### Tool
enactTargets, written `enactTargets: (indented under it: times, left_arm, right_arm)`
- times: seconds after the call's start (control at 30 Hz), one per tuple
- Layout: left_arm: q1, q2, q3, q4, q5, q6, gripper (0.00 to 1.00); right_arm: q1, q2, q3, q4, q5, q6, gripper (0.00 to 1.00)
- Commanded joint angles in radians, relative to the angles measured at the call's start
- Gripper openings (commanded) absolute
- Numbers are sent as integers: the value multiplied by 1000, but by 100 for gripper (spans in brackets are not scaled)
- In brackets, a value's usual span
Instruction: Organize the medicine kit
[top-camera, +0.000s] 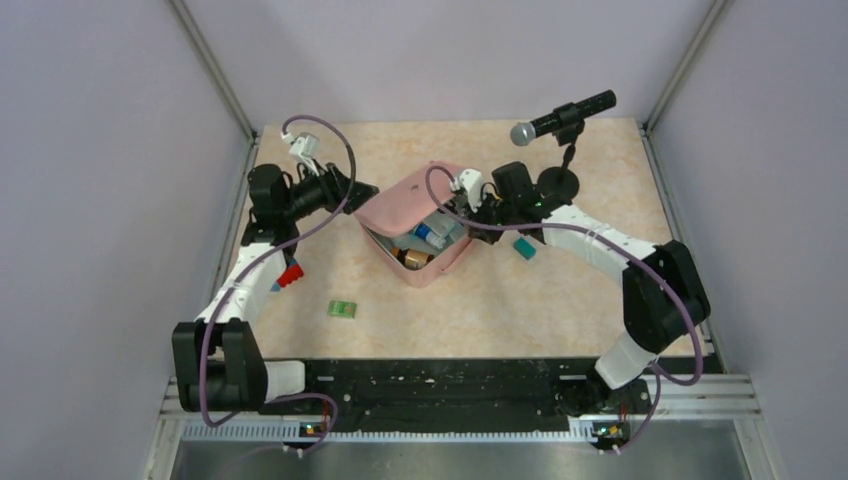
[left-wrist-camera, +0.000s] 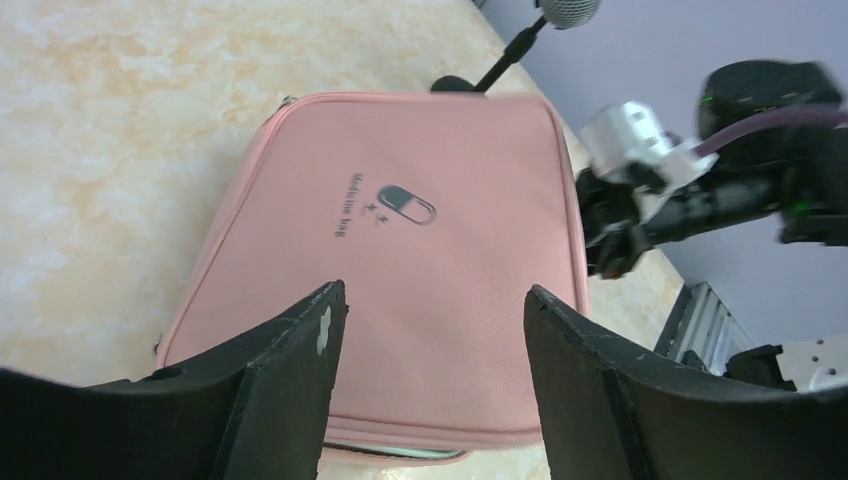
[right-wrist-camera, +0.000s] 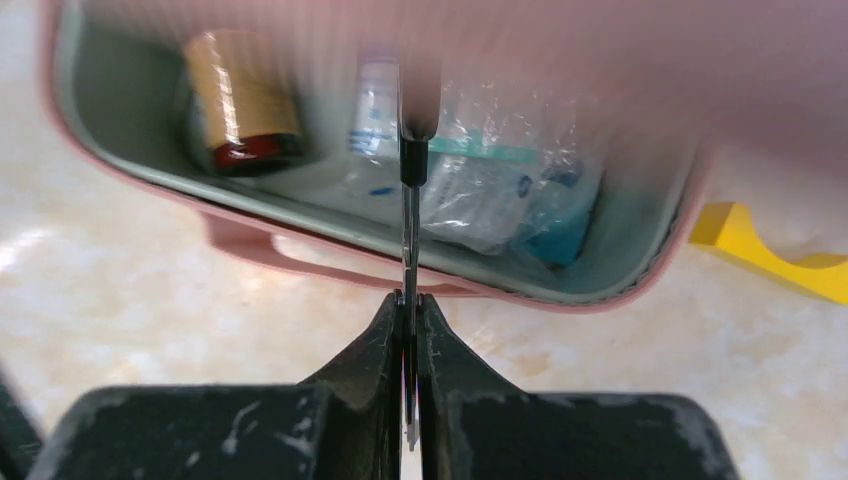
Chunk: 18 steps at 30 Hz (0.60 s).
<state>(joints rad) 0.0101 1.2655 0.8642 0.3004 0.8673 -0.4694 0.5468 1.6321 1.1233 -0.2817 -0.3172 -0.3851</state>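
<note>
The pink medicine kit (top-camera: 405, 200) stands mid-table with its lid raised partway over the base. My left gripper (top-camera: 362, 190) is open at the lid's left side. In the left wrist view the open gripper (left-wrist-camera: 435, 290) frames the lid (left-wrist-camera: 450, 150) with its pill logo, without touching it. My right gripper (right-wrist-camera: 410, 300) is shut on a thin metal zipper pull (right-wrist-camera: 409, 220) that runs up to the lid's edge. Under the lid, the grey-green inside holds a brown bottle (right-wrist-camera: 235, 100), a clear packet (right-wrist-camera: 480, 190) and a teal item (right-wrist-camera: 555, 225).
A microphone on a stand (top-camera: 560, 120) rises behind the right arm. A red item (top-camera: 290, 275) lies by the left arm, a green packet (top-camera: 342, 309) in front of it, and a teal box (top-camera: 524, 248) right of the kit. A yellow piece (right-wrist-camera: 770, 250) lies beside the kit.
</note>
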Motion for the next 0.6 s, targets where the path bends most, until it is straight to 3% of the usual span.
enactTargets:
  times: [0.0, 0.17, 0.37, 0.57]
  left_arm:
    - [-1, 24, 24, -36, -39, 74, 70]
    - [-5, 19, 34, -88, -19, 117, 71]
    - [-115, -135, 82, -267, -20, 420, 84]
    - [-233, -146, 109, -332, -32, 536, 84]
  right_arm:
    - [-2, -98, 161, -190, -153, 193, 0]
    - [-1, -117, 173, -215, -341, 304, 0]
    - [-1, -105, 230, -250, -362, 338, 0]
    - [-1, -70, 194, -219, -405, 392, 0]
